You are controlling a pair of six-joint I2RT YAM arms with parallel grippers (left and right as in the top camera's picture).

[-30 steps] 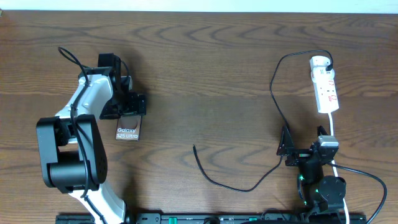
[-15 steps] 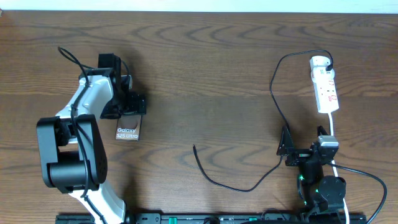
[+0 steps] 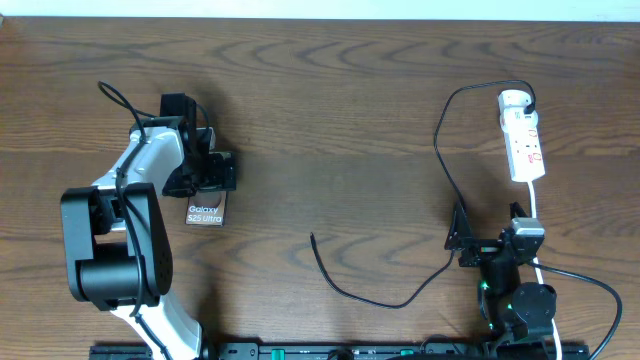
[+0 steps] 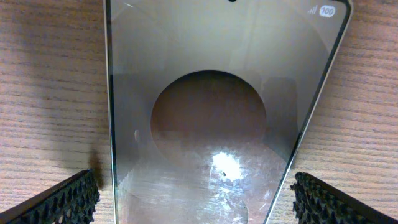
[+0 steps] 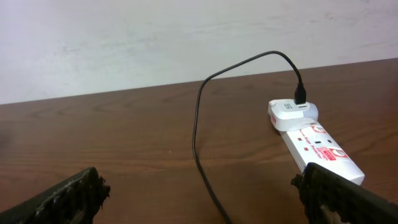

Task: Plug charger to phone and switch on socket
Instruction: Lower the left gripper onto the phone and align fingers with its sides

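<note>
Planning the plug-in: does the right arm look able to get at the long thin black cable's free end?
Probably yes: the cable end lies on bare table, nothing else between it and the open right gripper.

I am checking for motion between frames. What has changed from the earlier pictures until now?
The left gripper barely moved above the phone, open, with a finger on each side and gripping nothing. The phone, the charger, the socket and the right gripper stayed as they were.

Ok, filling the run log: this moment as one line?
left gripper open astride phone | right gripper open, empty | charger in socket, free end unplugged
</note>
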